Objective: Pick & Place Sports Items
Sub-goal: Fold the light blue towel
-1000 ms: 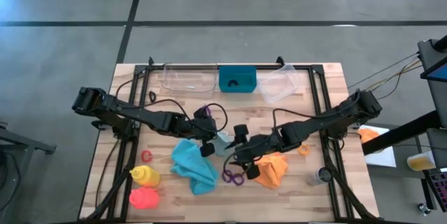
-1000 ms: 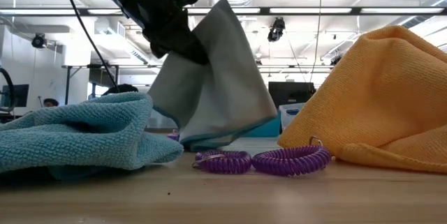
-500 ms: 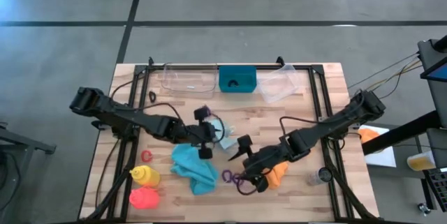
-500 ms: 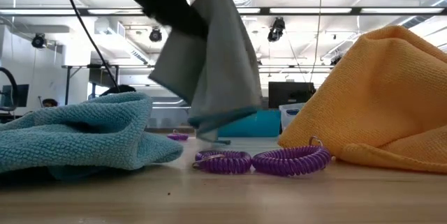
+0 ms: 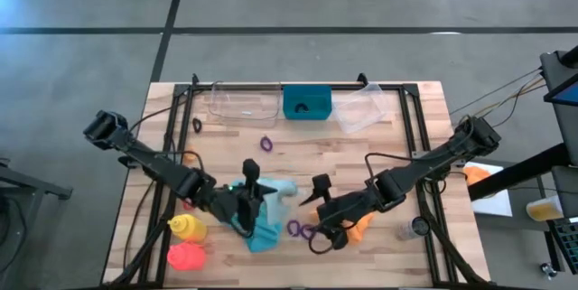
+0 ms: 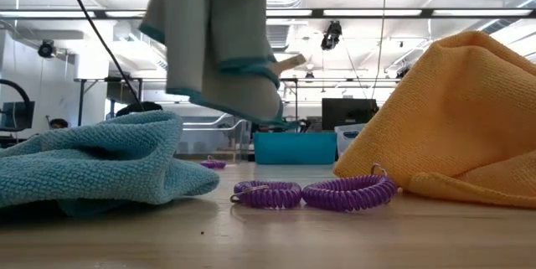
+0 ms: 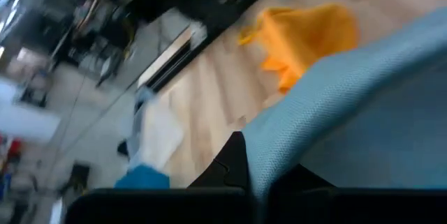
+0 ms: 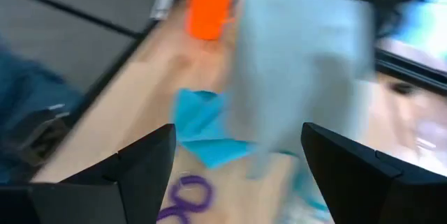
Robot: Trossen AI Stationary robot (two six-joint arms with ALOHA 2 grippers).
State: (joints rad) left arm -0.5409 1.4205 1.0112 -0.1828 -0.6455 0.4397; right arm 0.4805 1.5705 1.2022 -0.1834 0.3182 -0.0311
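My left gripper (image 5: 251,198) is shut on a pale blue cloth (image 5: 278,188), which hangs in the air in the low view (image 6: 216,43). Below it lies a teal cloth (image 5: 264,234), also seen at table height (image 6: 92,164). My right gripper (image 5: 316,227) is open and empty, high over two purple rings (image 5: 301,229) that lie on the table (image 6: 314,193). An orange cloth (image 5: 363,227) lies heaped under the right arm. A third purple ring (image 5: 267,144) lies farther back. A yellow bottle (image 5: 187,228) and a pink-red bottle (image 5: 187,256) lie at the near left. My left gripper holds the pale blue cloth by an upper part (image 7: 279,147) that runs between its fingers; the grip itself is above the top of the low view. The cloth hangs slack below the gripper, and its lower edge (image 6: 251,110) is clear of the table and of the teal cloth.
A teal rectangular bin (image 5: 307,102) stands at the far edge between two clear trays (image 5: 242,102) (image 5: 361,107). Dark rails run along the table's left and right sides. A small round tin (image 5: 417,228) sits at the near right.
My left gripper has gone up and toward the table's near edge, still shut on the pale blue cloth. The cloth's lower end has left the table and now hangs clear. My right gripper has gone toward the near edge, over the purple rings and the orange cloth.
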